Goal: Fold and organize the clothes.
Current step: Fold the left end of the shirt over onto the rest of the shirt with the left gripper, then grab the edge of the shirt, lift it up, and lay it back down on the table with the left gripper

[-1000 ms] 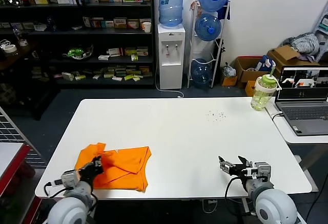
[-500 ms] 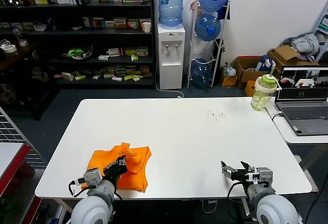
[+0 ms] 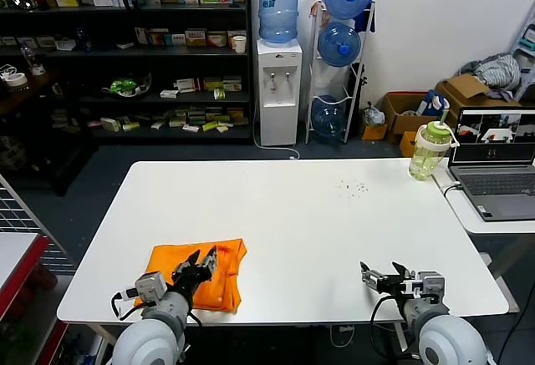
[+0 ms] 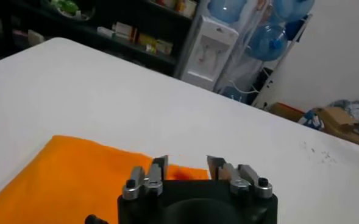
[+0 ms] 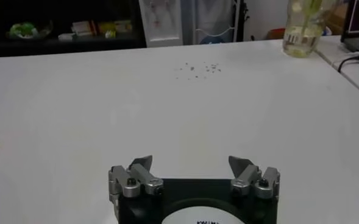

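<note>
under the left gripper [image 4: 187, 168]'s parted, empty jaws, seemingly clear, the folded orange t-shirt [image 3: 194, 275]

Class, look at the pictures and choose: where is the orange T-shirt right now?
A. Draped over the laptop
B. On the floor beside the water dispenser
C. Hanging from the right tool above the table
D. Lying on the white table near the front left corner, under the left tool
D: the orange T-shirt lies flat on the table at its front left, with the left tool open just over it.

Bright orange T-shirt [image 3: 196, 264], plain side up; white table [image 3: 318, 223]; black-and-silver end effectors.
</note>
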Robot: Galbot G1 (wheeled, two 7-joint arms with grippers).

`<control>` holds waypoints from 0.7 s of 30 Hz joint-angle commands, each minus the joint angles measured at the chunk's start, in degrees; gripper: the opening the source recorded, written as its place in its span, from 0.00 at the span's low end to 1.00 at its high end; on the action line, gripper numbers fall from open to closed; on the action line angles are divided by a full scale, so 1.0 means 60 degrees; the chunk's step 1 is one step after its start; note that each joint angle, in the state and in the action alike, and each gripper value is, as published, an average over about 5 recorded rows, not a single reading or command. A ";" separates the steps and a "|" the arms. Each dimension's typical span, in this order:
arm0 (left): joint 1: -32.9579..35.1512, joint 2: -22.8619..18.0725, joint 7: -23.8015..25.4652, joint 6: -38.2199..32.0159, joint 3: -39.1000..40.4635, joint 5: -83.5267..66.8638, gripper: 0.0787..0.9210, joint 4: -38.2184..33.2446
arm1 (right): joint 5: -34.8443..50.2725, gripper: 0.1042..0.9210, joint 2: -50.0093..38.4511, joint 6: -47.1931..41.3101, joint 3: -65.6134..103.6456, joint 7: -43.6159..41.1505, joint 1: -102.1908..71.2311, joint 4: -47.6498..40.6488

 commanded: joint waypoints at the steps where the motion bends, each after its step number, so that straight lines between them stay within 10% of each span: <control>1: 0.0337 0.1512 -0.0086 0.0101 -0.1211 -0.0546 0.60 -0.0754 | 0.0082 0.88 -0.0009 0.0003 -0.0251 -0.0007 0.0318 -0.0070; 12: 0.1480 0.4812 0.4530 0.0497 -0.2975 -0.2032 0.88 0.2434 | 0.0288 0.88 -0.0155 0.0066 -0.0242 -0.0192 0.0252 0.0148; 21: 0.0621 0.5298 0.7343 0.1301 -0.2292 -0.1838 0.88 0.4235 | 0.0350 0.88 -0.0201 0.0101 -0.0099 -0.0243 0.0110 0.0208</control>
